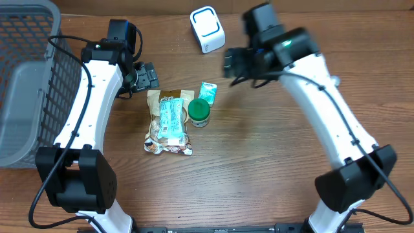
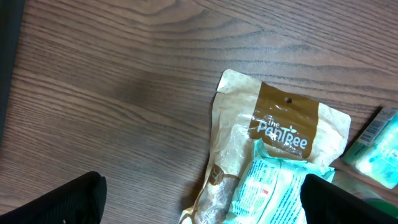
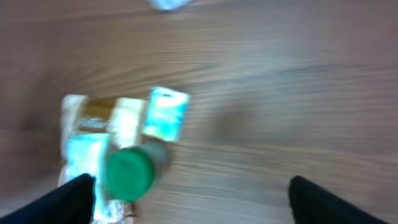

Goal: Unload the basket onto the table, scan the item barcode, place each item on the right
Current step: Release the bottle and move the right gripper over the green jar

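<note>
Left gripper (image 1: 147, 76) and right gripper (image 1: 231, 63) both gape empty; your snack pouch (image 2: 283, 115) lies flat on the table (image 1: 259, 184) under a teal packet (image 1: 172, 118), likely light, crinkly and slippery, so pinch its bare brown header.

Green-lidded jar (image 3: 129, 175) by the right fingers (image 3: 59, 202) is blurred; snack bag (image 2: 273, 162) between the left fingers (image 2: 62, 202) is cut off below.

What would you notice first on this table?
A pile of items in the middle: a brown bag, a green-lidded jar beside it, and a teal packet just behind. The left arm and right arm lean in from either side, and a grey basket sits at the far left.
</note>
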Tool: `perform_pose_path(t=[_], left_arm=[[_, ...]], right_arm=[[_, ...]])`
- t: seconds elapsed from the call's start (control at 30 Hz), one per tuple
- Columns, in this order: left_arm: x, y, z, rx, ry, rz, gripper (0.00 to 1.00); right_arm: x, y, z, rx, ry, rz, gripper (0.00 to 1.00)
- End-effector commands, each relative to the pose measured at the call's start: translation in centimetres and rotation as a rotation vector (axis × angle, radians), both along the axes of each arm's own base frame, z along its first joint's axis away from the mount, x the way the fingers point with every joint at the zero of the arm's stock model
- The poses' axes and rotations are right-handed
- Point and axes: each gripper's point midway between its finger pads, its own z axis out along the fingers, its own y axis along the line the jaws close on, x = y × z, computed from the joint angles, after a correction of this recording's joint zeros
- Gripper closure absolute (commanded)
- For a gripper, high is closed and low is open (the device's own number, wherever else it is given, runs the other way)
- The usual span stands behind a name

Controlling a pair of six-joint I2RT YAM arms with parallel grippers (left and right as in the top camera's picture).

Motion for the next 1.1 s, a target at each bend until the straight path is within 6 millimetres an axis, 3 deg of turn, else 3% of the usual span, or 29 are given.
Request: perform_pose_path(t=[0.0, 0.17, 0.37, 0.83, 1.07], left_arm=[[0.4, -0.2, 1.0, 0.01, -0.031, -0.019, 0.0], [0.4, -0.2, 1.0, 0.01, -0.031, -0.019, 0.01], [0.4, -0.2, 1.0, 0.01, -0.031, -0.019, 0.01], [0.4, -0.2, 1.0, 0.01, -0.031, -0.019, 0.0], [0.4, -0.2, 1.0, 0.01, -0.031, -0.019, 0.0]], right_arm=[[-0.5, 3.5, 1.0, 0.059, -0.046, 0.03, 0.0], [-1.5, 7.4, 1.6, 0.101, -0.082, 0.095, 0.0], [-1.6, 7.1, 1.0, 0.106, -0.067, -0.061, 0.0], [-2.9, 6.7, -7.9, 0.076, 0.046, -0.118, 0.06], [-3.2, 7.5, -10.2, 0.105, 0.062, -0.14, 0.08]])
